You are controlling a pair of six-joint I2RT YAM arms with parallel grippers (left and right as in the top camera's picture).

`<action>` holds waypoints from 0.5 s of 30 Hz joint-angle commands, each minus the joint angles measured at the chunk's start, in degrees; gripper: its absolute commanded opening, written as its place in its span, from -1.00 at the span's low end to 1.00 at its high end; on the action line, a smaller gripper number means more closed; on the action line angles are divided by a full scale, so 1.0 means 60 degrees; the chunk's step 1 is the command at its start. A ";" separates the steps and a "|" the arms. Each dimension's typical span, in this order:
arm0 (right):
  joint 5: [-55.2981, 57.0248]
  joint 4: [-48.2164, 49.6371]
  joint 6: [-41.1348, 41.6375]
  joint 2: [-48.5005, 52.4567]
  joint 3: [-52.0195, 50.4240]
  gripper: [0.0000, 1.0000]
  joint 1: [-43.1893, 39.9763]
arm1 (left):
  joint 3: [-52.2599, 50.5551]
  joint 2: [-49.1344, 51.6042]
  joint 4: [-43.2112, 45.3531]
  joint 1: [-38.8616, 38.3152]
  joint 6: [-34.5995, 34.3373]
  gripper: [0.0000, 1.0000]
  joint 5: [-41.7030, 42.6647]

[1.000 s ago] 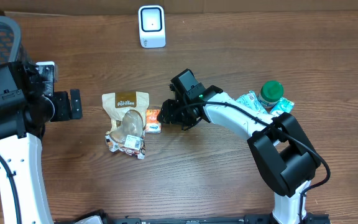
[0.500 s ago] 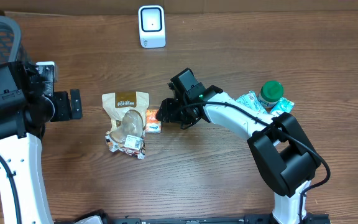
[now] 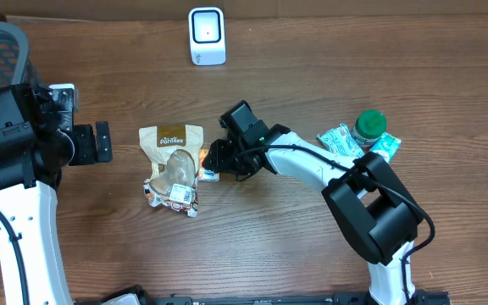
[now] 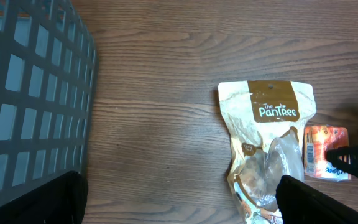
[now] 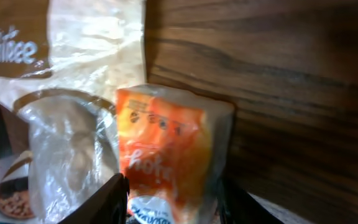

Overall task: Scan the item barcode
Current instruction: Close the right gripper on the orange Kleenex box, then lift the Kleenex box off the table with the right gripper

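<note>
Step in hand: pick-up of the orange packet [image 5: 166,149]. The right gripper [image 5: 169,202] is low over it with a finger on each side at middling width. Whether the pads actually pinch it cannot be told. The left gripper [image 4: 179,183] hangs wide and empty, well off to the side.

The packet lies flat on the table [image 3: 312,246], just beside the PanTree pouch [image 4: 269,149] (edges may touch). Its long axis runs near-to-far, orange end toward the scanner [image 3: 207,36], white end toward the robot.

Next move likely needs a firm pinch, a lift clear of the pouch, and turning the barcode side to the scanner. The barcode face is too small to make out.
</note>
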 commanded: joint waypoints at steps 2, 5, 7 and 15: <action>0.0226 0.0051 0.0204 0.0080 -0.0015 -0.31 -0.0029 | 0.0106 -0.0018 0.0007 -0.0004 -0.0142 0.99 -0.0033; 0.0229 0.0047 0.0200 0.0080 -0.0022 -0.46 -0.0029 | 0.0106 -0.0018 0.0007 -0.0004 -0.0142 0.99 -0.0033; 0.0226 0.0047 0.0200 0.0080 -0.0022 -0.69 -0.0029 | 0.0106 -0.0018 0.0007 -0.0004 -0.0142 0.99 -0.0033; -0.0565 0.0011 -0.0401 0.0022 0.0029 -0.92 -0.0310 | 0.0106 -0.0018 0.0007 -0.0004 -0.0142 0.99 -0.0033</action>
